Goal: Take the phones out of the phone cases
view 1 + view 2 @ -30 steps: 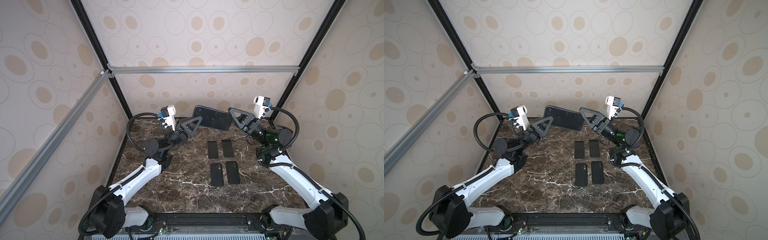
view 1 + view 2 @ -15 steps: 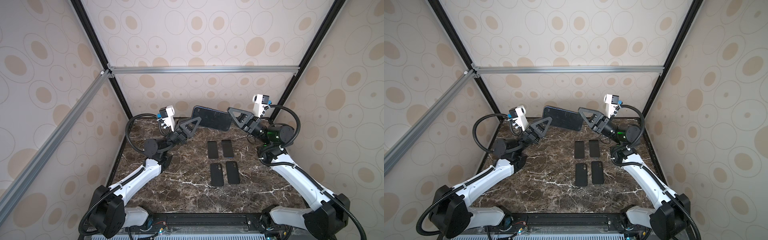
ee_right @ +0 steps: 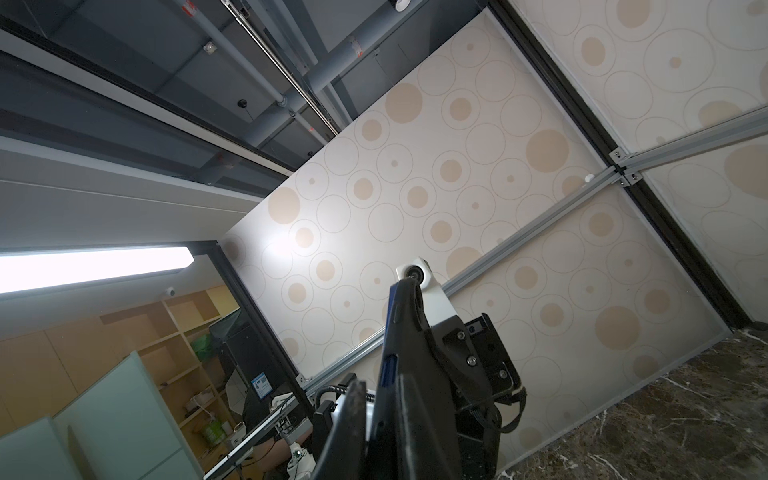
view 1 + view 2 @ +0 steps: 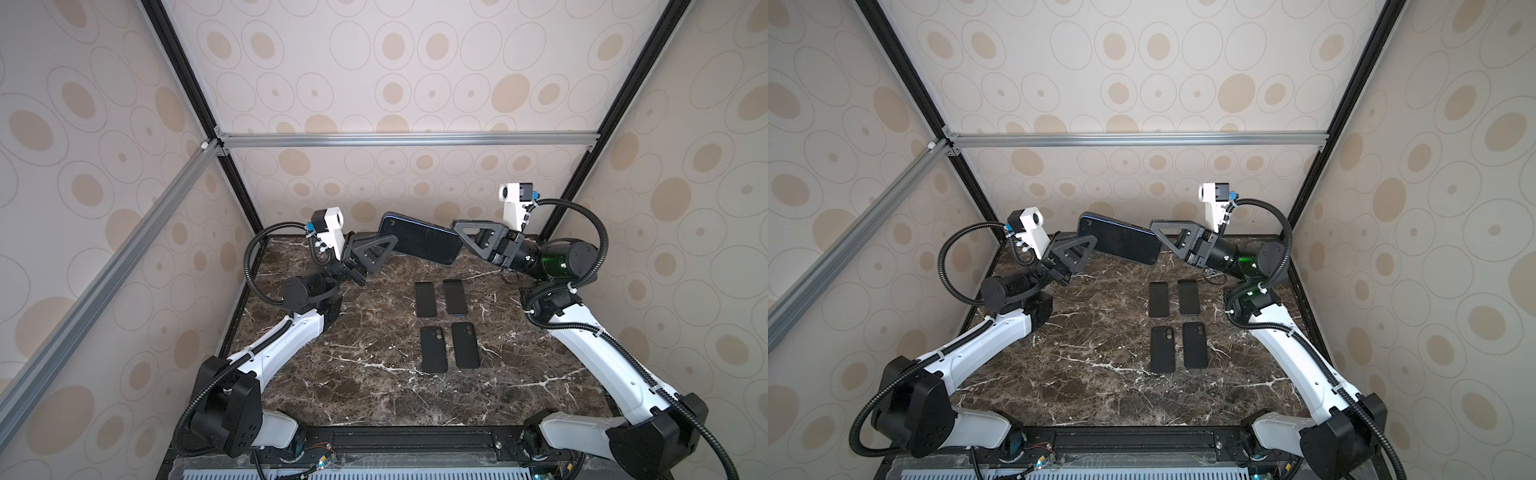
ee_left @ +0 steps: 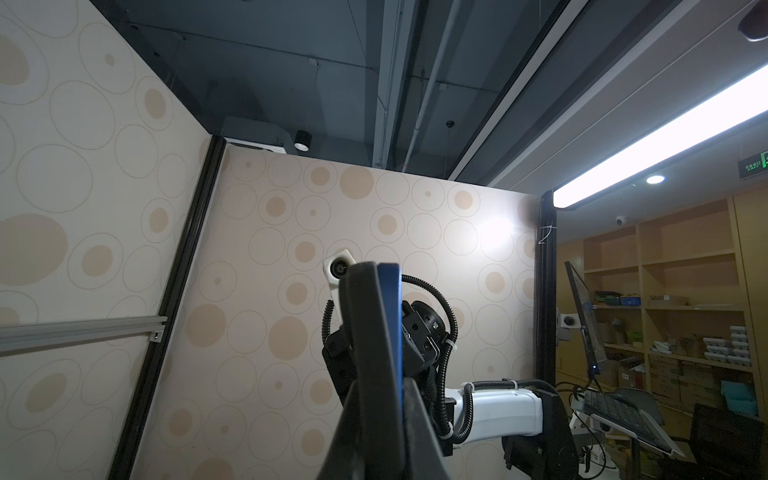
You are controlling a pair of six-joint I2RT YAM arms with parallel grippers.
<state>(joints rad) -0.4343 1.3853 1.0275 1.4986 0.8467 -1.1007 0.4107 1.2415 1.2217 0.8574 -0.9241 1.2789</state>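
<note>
**A:** In both top views, where is the phone [image 4: 422, 243]?

**B:** It is up off the bench [image 4: 353, 399], near the back wall, slanting across the middle between the two arms. The left jaws pinch its left end and the right jaws its right end. Both pairs are narrowed onto it. Cased or bare, I cannot tell.

**A:** And on the bench?

**B:** There are four dark slabs in two rows, nearer the front than the phone [image 4: 1119, 243]. The far row has one plain slab [image 4: 426, 299] and a second plain slab [image 4: 455, 296]. The near row has one ringed slab [image 4: 434, 349] and a second ringed slab [image 4: 465, 345], each with camera rings. They lie side by side, apart from one another.

**A:** What about the left wrist view?

**B:** The phone [image 5: 390, 332] shows edge-on as a blue strip running away from the camera. The left jaws are closed against both its faces. The right arm [image 5: 498, 407] is beyond its far end.

**A:** And the right wrist view?

**B:** It is edge-on again. The phone [image 3: 392, 328] sits between the right jaws, which press on either side of it. A white wrist camera [image 3: 413, 272] shows past its far end, and marble bench [image 3: 685, 415] fills one corner.
</note>
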